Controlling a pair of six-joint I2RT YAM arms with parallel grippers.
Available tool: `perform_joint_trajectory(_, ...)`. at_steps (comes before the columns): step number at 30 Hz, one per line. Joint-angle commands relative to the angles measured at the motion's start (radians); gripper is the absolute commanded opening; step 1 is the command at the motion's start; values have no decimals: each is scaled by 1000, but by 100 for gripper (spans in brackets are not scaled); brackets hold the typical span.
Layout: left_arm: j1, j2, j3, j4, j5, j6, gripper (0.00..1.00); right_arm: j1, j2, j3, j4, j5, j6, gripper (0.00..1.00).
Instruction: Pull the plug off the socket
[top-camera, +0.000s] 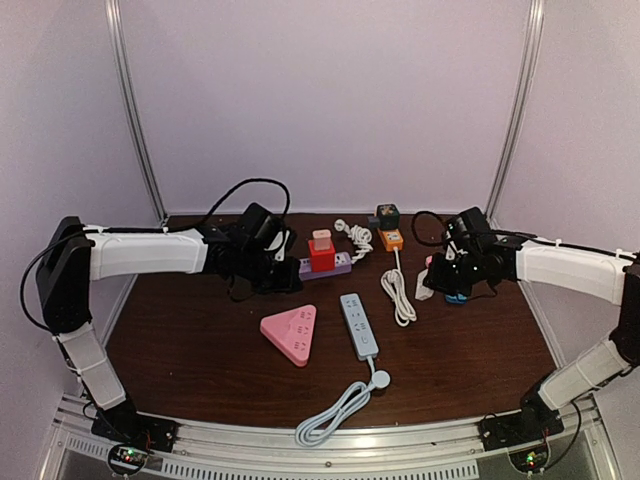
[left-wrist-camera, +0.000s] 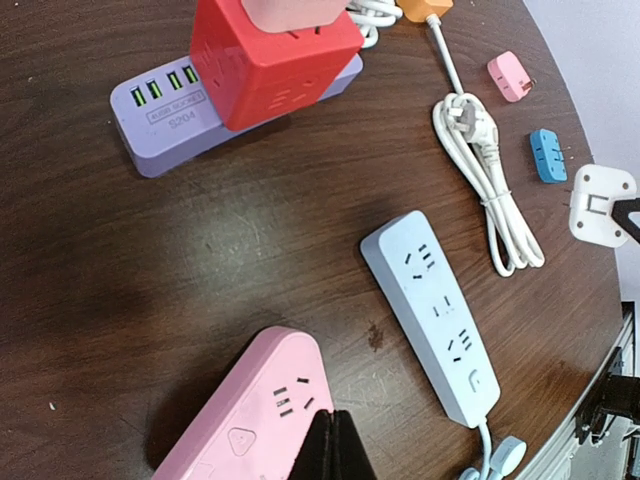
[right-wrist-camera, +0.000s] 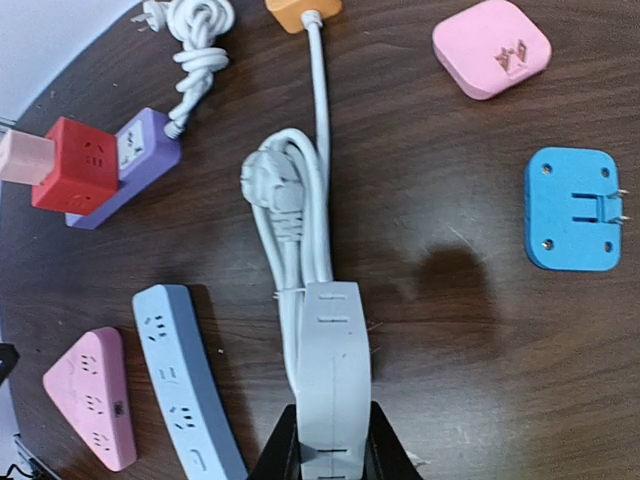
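Spanning the scene, the table (top-camera: 200, 340) carries a purple strip (left-wrist-camera: 170, 130) at far centre. A red cube (left-wrist-camera: 275, 60) is plugged into the strip, and a pink plug (top-camera: 322, 240) is seated on top of the cube. The left gripper (left-wrist-camera: 333, 440) hangs just left of the strip, jaws closed on nothing. On the right, the right gripper (right-wrist-camera: 333, 450) clamps a white adapter (right-wrist-camera: 333, 370) above the table, near a blue adapter (right-wrist-camera: 570, 210).

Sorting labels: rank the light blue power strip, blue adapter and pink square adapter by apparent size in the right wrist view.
Largest: light blue power strip. Then blue adapter and pink square adapter: alike, unranked.
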Motion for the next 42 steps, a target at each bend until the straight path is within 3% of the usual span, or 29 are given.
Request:
perform_joint_trajectory(1, 5, -40, 12, -8, -24, 24, 0, -7, -2, 52, -199, 174, -103, 3)
perform_joint_trajectory(8, 4, -52, 10, -15, -43, 25, 0, -12, 64, 102, -300, 278, -161, 5)
perform_joint_trajectory(28, 6, -56, -2, -13, -61, 25, 0, 39, 220, 152, -401, 380, -206, 15)
perform_joint_trajectory(38, 6, -74, -13, -17, -64, 28, 0, 65, 252, 166, -401, 379, -199, 36)
perform_joint_trajectory(42, 9, -77, -13, -20, -65, 33, 0, 72, 245, 174, -386, 363, -190, 40)
